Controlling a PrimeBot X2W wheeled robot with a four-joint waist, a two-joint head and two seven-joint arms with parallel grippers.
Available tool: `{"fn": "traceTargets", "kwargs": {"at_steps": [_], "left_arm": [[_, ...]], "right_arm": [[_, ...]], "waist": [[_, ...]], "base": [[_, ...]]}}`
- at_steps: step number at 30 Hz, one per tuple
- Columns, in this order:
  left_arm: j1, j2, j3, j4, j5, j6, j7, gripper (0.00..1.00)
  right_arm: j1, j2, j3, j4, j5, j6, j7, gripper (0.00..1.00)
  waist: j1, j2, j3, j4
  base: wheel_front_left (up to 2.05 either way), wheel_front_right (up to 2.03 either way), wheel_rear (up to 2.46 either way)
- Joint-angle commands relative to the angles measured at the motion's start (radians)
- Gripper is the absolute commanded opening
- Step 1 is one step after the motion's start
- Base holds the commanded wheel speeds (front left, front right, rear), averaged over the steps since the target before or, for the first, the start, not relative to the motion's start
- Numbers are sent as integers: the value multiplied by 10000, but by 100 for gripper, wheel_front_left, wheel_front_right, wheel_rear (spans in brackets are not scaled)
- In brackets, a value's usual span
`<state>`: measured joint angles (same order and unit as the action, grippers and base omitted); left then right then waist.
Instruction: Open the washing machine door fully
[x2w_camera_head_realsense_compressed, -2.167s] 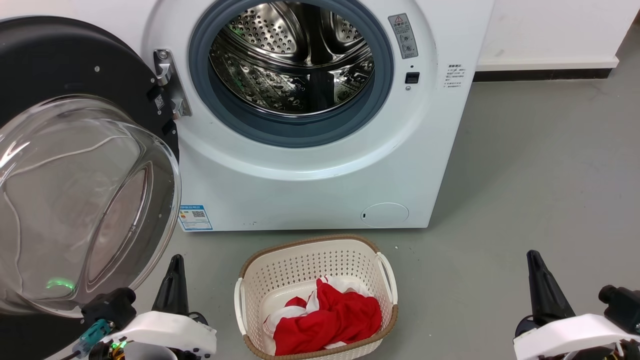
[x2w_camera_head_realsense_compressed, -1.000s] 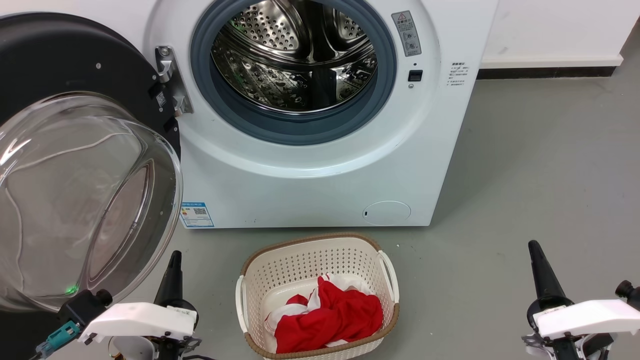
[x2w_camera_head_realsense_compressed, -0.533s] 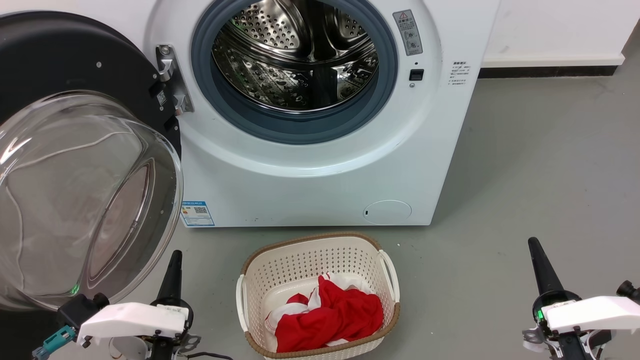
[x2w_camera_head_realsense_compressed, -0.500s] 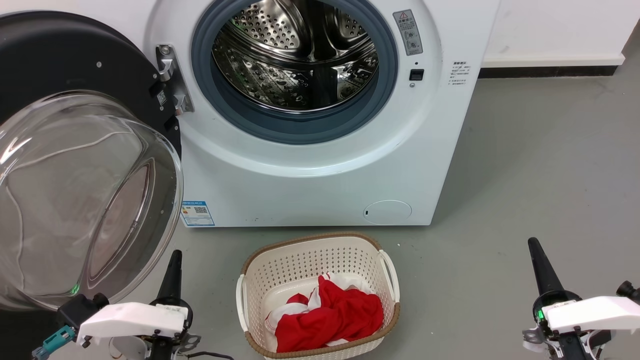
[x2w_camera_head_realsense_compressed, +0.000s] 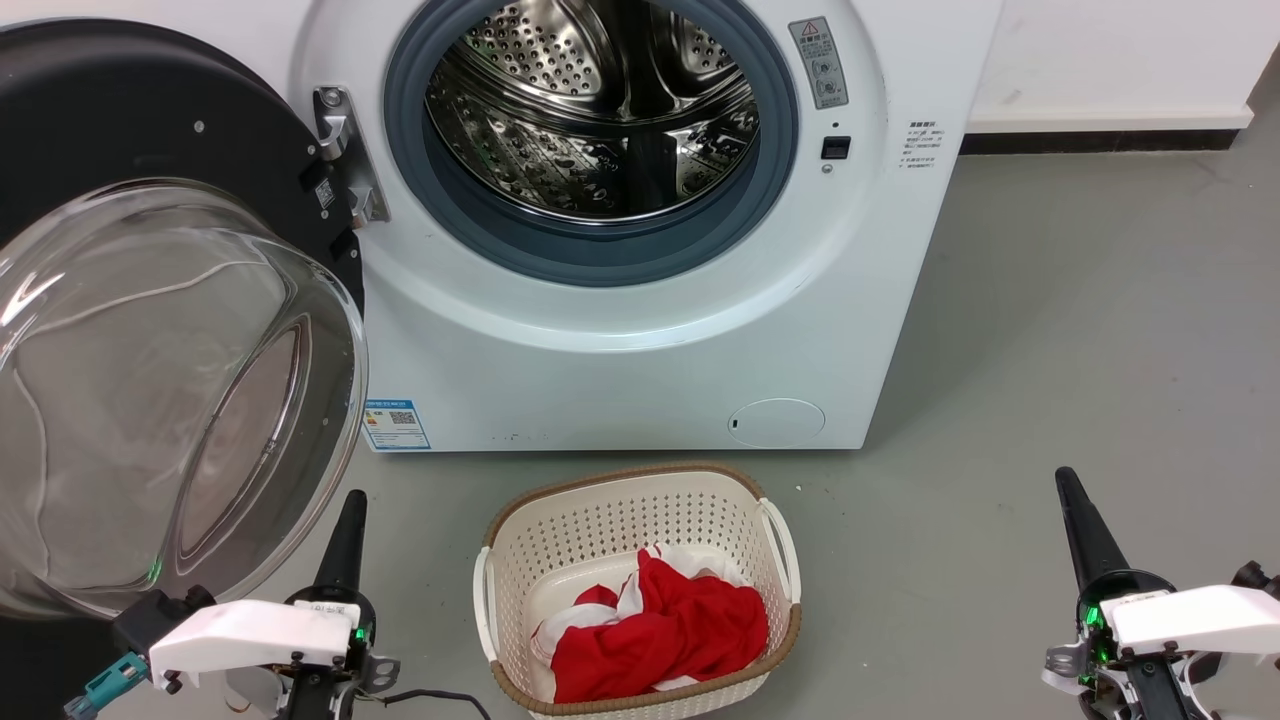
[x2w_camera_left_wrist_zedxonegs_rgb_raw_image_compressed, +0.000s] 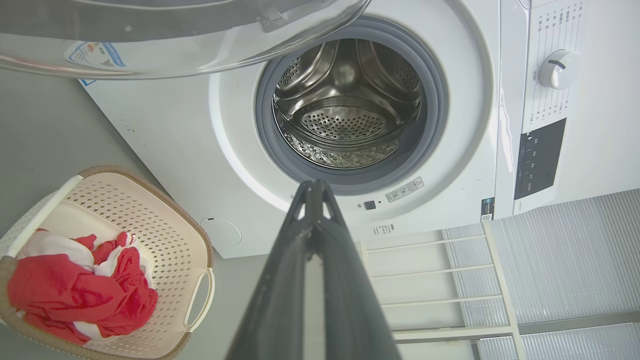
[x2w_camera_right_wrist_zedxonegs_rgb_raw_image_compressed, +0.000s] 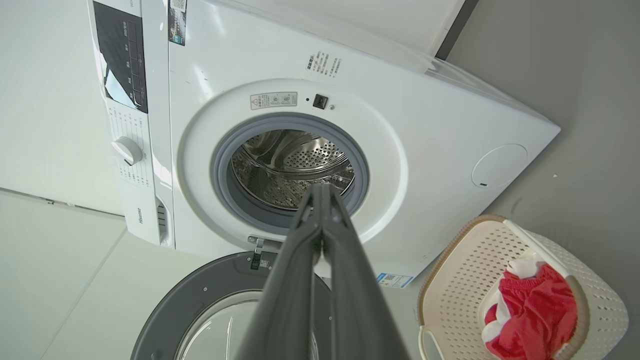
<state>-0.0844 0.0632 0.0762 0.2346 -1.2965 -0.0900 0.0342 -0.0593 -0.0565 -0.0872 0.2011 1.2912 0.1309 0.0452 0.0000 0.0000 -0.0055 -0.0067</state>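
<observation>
**Position.** The washing machine door (x2w_camera_head_realsense_compressed: 150, 330) occupies the left edge of the head view, from upper left to lower left. It is swung clear of the washing machine (x2w_camera_head_realsense_compressed: 620, 340) on the hinge (x2w_camera_head_realsense_compressed: 340, 150), and the drum (x2w_camera_head_realsense_compressed: 590, 110) is fully exposed. The glass bowl faces the camera. Whether the door has reached its stop cannot be told.

**Hands.** The left hand (x2w_camera_head_realsense_compressed: 350, 505) sits at lower left, just beside the lower rim of the bowl, with no visible contact. The right hand (x2w_camera_head_realsense_compressed: 1075, 510) sits at lower right, well apart from the door. In both wrist views the fingertips are pressed together with nothing between them.

**Handling, judged.**
- The door is rigid and probably heavy for its size. It moves only along the hinge arc, so force must follow that arc.
- The black ring is glossy, so a closed fingertip may slide on it.
- The bowl is smooth, curved and breakable. Do not press on it.

**Contact point, judged.** Apply any remaining push to the black ring near the free edge, opposite the hinge, where leverage is greatest. A flat push suits better than a pinch.

**Clearance.** The basket (x2w_camera_head_realsense_compressed: 500, 560) with red cloth (x2w_camera_head_realsense_compressed: 660, 630) stands at lower centre, apart from the door
</observation>
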Motion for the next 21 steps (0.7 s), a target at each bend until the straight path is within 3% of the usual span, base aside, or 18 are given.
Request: {"fn": "traceTargets", "kwargs": {"at_steps": [1, 21], "left_arm": [[-167, 8, 53, -23, -192, -86, 69, 0], [-256, -72, 240, 56, -1830, -271, 495, 0]], "right_arm": [[-194, -42, -24, 5, 224, -2, 33, 0], [-387, -26, -118, 249, 1921, -2, 372, 0]], "waist": [[0, 0, 2, 2], [0, 0, 45, 35]], "base": [[0, 0, 0], [0, 0, 0]]}}
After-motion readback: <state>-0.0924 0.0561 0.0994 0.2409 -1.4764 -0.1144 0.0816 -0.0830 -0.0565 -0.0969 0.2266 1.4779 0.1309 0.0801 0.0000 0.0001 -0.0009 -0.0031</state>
